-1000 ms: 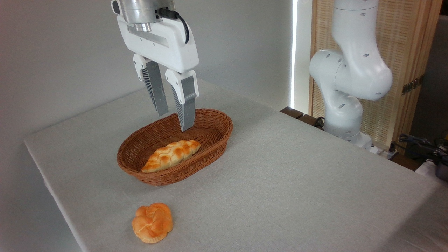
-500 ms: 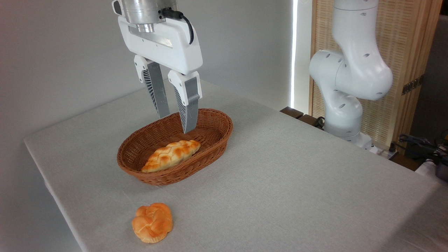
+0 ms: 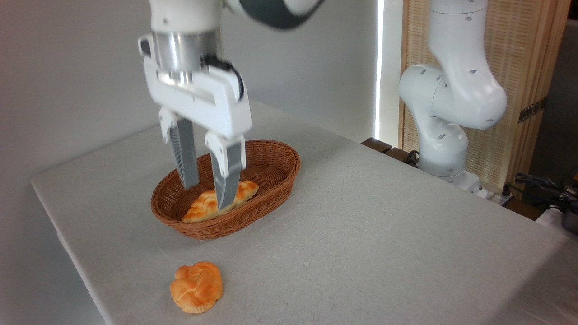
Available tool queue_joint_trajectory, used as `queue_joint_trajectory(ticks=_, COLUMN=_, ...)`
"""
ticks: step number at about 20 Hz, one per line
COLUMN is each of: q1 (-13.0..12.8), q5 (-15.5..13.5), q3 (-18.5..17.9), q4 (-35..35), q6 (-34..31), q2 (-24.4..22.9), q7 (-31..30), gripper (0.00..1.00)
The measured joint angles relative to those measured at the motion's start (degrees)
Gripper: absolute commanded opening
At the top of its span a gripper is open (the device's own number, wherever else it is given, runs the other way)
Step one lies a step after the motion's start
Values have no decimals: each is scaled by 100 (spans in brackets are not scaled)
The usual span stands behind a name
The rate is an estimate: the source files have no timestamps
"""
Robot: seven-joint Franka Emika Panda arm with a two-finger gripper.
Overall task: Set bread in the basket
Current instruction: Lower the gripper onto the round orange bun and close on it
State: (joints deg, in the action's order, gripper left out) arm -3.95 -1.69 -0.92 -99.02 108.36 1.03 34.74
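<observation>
Currently: gripper spread, empty, above basket at table's back-left. Bun untouched near front-left edge. Risk: closing on loaf instead; glossy round bun may slip off-centre.

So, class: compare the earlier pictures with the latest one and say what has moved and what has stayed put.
The robot's white two-finger tool has dropped lower and shifted left and towards the camera, empty and with its fingers apart. The small round golden-orange knotted bun, the pale-gold braided loaf and the oval reddish-brown wicker basket have not moved.
</observation>
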Motion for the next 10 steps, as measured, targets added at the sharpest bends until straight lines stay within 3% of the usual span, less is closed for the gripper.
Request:
queue_joint_trajectory(ticks=3, q1=-2, q5=-23, q3=112, q4=-674, q6=948, q2=79, q7=-670, gripper=100)
queue_joint_trajectory(ticks=7, q1=0, q5=-16, q3=173, q4=-1281, q6=1906, q2=167, q7=-806, gripper=100)
queue_joint_trajectory(ticks=8, q1=6, q5=37, q3=173, q4=-1322, q6=2042, q2=177, q7=-805, gripper=100)
queue_joint_trajectory(ticks=10, q1=18, q5=415, q3=172, q4=-1349, q6=2214, q2=198, q7=-805, gripper=100)
